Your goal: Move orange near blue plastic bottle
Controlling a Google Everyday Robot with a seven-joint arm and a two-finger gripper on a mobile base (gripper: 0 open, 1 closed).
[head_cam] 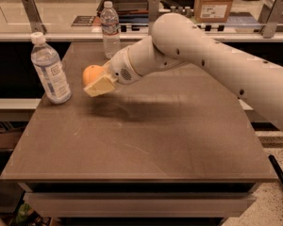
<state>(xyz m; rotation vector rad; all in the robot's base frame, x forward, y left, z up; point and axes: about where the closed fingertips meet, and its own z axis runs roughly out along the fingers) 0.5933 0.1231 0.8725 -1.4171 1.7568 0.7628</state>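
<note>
Nearest: brown table [146, 149], arm shadow on it, right of blue bottle.

Mid-table: gripper [96, 82] clamped on orange [90, 73], just right of blue bottle [51, 69], apart from it. Probably lifted off the surface, judging by the shadow underneath. Arm [203, 55] reaching in from far right of blue bottle.

Risk 1: clipping blue bottle by overshooting left. Tall, narrow, close to the table's left edge, so easy to topple or push over the side.

Risk 2: letting go from height and losing orange to a roll. Round, smooth, nothing on the table to stop it. Better to lower first, then release.

Behind and right of blue bottle: clear bottle [110, 29] at the far edge, well apart.

Containers: 2 bottles, both upright and capped, fill level unreadable in either. Furthest back, right of blue bottle: cardboard box [212, 4], contents hidden.
</note>
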